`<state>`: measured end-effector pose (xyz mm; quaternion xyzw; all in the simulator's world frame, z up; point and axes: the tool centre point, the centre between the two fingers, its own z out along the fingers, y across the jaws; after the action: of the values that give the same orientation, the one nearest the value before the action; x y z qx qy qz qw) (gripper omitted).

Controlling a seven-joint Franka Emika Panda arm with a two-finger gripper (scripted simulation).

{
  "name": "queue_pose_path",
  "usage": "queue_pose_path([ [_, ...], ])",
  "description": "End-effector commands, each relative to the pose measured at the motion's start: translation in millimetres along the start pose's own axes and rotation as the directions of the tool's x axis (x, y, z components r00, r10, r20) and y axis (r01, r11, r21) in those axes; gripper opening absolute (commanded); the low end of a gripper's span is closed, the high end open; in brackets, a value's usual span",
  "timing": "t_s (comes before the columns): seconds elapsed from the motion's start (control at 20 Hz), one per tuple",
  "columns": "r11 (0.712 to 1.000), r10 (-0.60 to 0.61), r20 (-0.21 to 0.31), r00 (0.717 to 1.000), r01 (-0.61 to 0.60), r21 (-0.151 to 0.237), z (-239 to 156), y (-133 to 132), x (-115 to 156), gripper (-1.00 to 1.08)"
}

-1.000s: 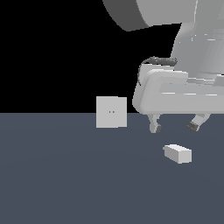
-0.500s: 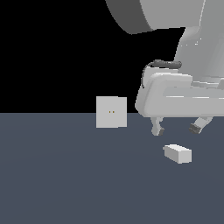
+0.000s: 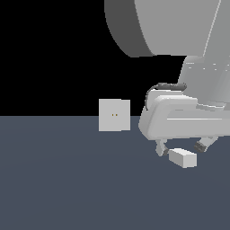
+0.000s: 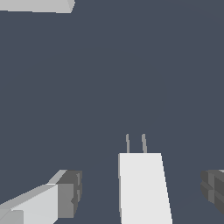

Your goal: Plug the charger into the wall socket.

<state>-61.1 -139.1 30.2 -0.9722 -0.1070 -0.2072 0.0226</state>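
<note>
The gripper (image 3: 180, 148) has dropped lower since a second ago, its jaws spread wide on either side of the charger (image 3: 183, 157) without touching it. The charger lies on the floor (image 3: 67, 179), right of the wall socket (image 3: 114, 115), which stands farther back, well apart.

Arm low over the floor, gripper (image 3: 180, 147) spread wide.

Single Panda arm enters from the upper part of the exterior view, its big grey link overhead, the white hand body angled down at that view's right. Two fingers (image 3: 161, 148) point downward, well apart, their tips close to the dark floor. In the wrist view the dark pads (image 4: 70, 193) sit at either side with a broad gap between them; neither pad touches anything. One finger is only partly in frame there.
</note>
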Motion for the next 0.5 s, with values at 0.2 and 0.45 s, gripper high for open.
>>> queue_pose_path([
  [0.2,1.000,-0.001,0.000,1.000,0.001,0.000,16.2,0.2,-7.1,1.00],
  [0.45,1.000,-0.001,0.000,1.000,0.001,0.000,17.1,0.3,-7.5,-1.00],
])
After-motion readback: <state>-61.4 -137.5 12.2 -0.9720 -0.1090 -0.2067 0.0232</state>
